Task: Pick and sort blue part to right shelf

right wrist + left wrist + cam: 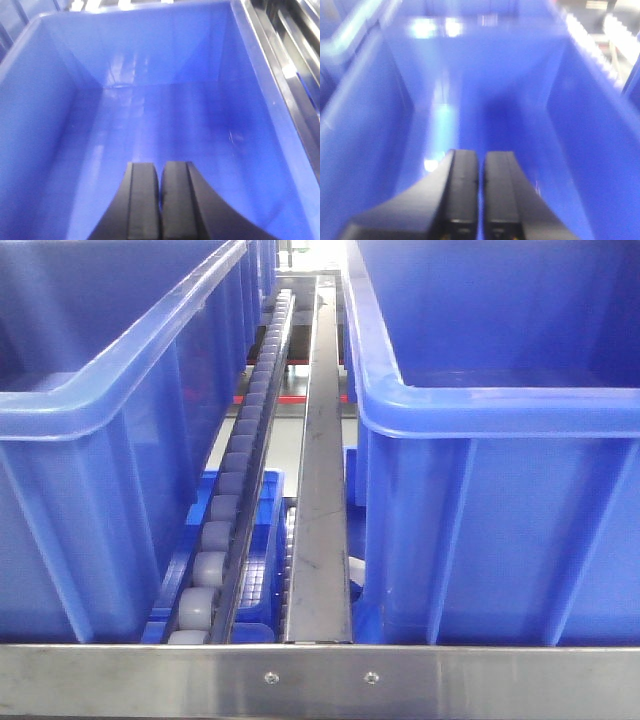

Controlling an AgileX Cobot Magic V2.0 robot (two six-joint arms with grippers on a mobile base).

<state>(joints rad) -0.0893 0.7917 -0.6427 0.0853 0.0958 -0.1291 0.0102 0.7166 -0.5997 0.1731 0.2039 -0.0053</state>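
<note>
No blue part shows in any view. My left gripper (481, 155) is shut and empty, hanging over the inside of a blue bin (470, 75) whose floor is bare. My right gripper (160, 167) is shut and empty over another blue bin (165, 115), also bare inside. Neither gripper shows in the front view, where the left bin (90, 410) and the right bin (500, 410) stand side by side on the shelf.
A roller track (235, 480) and a metal rail (322, 490) run between the two bins. A steel bar (320, 680) crosses the front edge. A lower blue crate (255, 570) shows beneath the rollers. More rails (290, 50) run right of the right bin.
</note>
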